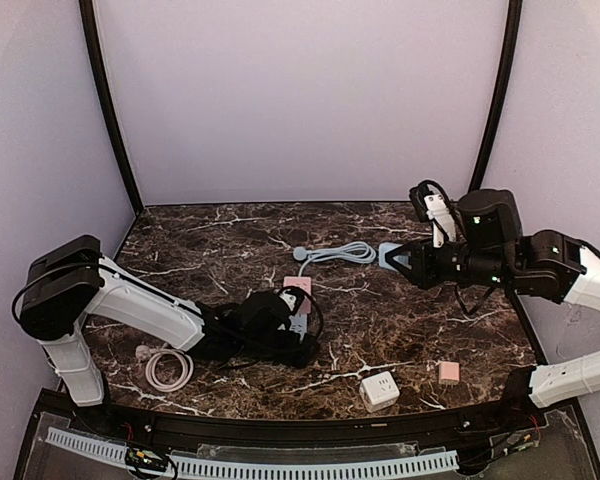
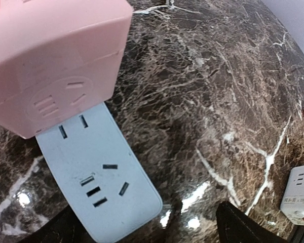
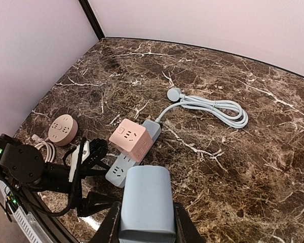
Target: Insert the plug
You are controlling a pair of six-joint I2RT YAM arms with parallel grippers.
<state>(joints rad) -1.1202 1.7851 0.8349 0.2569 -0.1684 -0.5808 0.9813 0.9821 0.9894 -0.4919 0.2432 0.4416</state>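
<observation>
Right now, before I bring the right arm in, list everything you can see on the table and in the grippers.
table: one, dark marble, under everything
power strip: one, pale blue, flat at table centre
pink cube: one socket cube, pink, sitting on the power strip
strip cable: one, pale blue-grey, coiled behind the strip
white cube: one socket cube, white, near edge right of centre
small adapter: one, pink, just right of the white cube
round socket: one, dusty pink, near left
white cord: one, coiled beside the round socket
plug block: one, light blue, held above the table
left gripper: open, at the strip's end
right gripper: shut on the plug block
</observation>
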